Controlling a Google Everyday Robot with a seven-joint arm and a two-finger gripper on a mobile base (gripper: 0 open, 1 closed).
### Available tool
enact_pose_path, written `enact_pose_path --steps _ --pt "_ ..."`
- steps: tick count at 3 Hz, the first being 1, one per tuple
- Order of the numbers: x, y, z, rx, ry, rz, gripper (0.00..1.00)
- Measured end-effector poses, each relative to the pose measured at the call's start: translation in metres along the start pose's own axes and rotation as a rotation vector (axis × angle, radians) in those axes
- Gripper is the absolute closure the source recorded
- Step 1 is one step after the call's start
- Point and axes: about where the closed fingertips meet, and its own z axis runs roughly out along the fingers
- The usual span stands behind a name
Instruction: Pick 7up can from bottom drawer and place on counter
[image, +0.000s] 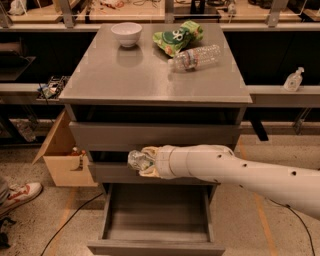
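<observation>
The 7up can (137, 160), silvery and crumpled, is held in my gripper (143, 163), which is shut on it. The white arm reaches in from the right. Can and gripper hang in front of the middle drawer front, above the open bottom drawer (156, 220), whose grey floor is bare. The counter (140, 75) is the grey slab on top of the cabinet, well above the can.
On the counter stand a white bowl (126, 34), a green snack bag (177, 37) and a clear water bottle (196, 57) lying on its side. A cardboard box (64, 162) sits on the floor to the left of the cabinet, with a shoe (20, 194) beyond it.
</observation>
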Motion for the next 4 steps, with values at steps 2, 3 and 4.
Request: enact_pose_path --steps 2,3,4 --pt "-0.012 -0.015 -0.014 0.032 0.03 -0.062 1.0" --pt "-0.035 -0.041 -0.038 0.085 0.059 -0.158 1.0" --pt "-0.057 -0.071 -0.055 0.11 0.072 -0.226 1.0"
